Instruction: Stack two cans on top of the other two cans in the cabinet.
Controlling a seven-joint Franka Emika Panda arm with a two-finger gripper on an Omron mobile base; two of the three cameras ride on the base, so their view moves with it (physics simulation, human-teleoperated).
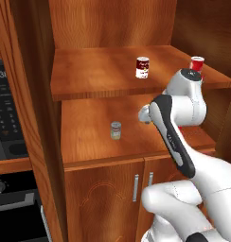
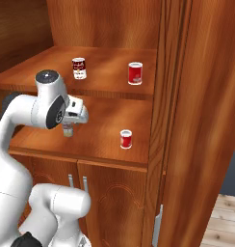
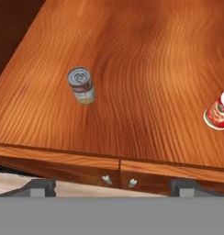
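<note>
Claw (image 3: 112, 186) wide open and gripping nothing — it hangs above the front edge of the lower shelf (image 3: 150, 82) of the cabinet (image 1: 103, 198). Grey-green can (image 3: 81, 85) stands upright, ahead and to the left in the hand view; the red can with the label patch (image 3: 218, 112) sits off to the right. Up on the top shelf (image 1: 98, 71), the red-and-white can (image 1: 142, 67) and plain red can (image 1: 197, 63) wait — well apart. Grey-green looks the nearer pick.

Tool (image 3: 112, 187) wide open, empty
</note>
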